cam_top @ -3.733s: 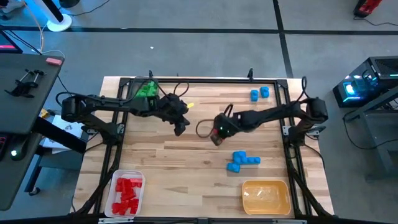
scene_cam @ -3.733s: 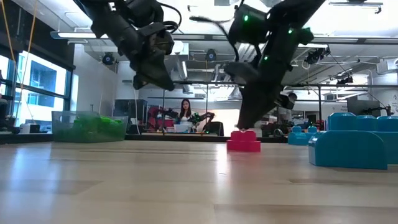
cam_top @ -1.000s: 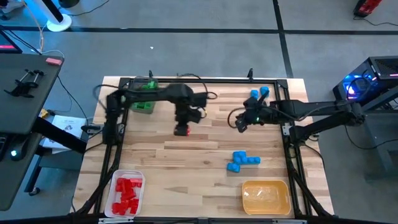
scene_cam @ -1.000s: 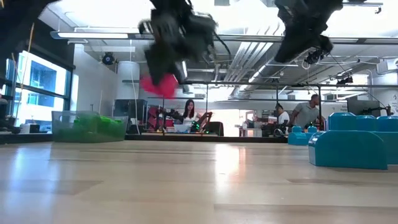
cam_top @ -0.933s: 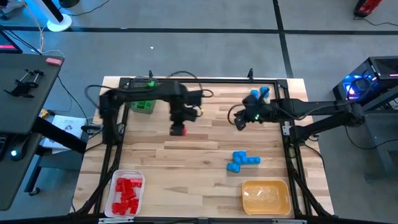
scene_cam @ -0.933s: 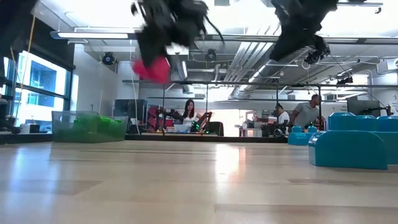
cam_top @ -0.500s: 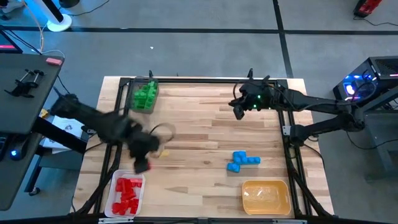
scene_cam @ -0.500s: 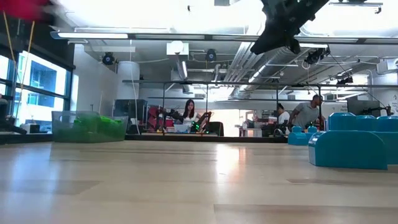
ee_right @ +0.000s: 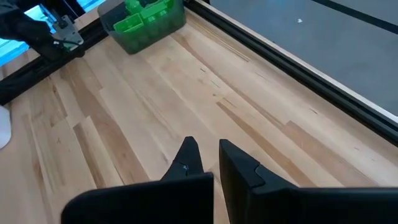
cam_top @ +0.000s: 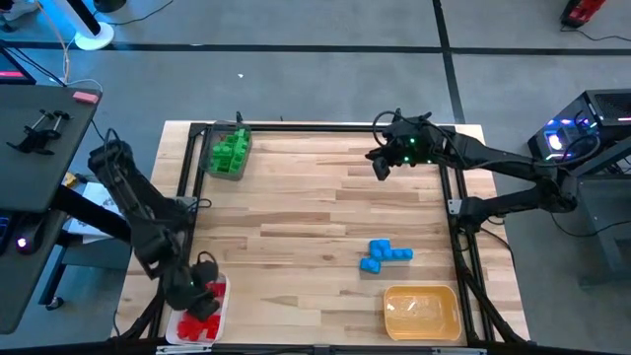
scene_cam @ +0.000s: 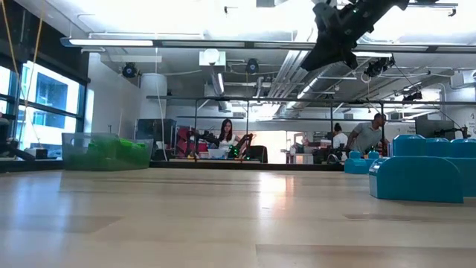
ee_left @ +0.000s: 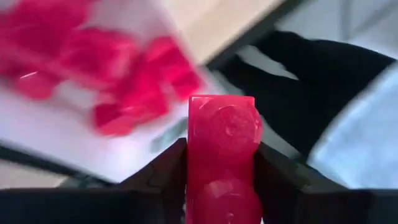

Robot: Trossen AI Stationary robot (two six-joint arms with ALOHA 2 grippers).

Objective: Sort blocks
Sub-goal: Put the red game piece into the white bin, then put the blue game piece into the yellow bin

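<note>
Red block [ee_left: 222,158] pinched between left gripper [cam_top: 202,279] fingers over near-left white tray [cam_top: 223,301] | right gripper [cam_top: 380,166] far-right, fingers pressed together | risk: release near tray's rim, block bounces onto table [cam_top: 315,232]

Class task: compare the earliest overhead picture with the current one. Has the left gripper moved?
Yes. The left gripper has travelled from beside the green tray at the far edge to the white tray at the near-left corner, holding a red block.
</note>
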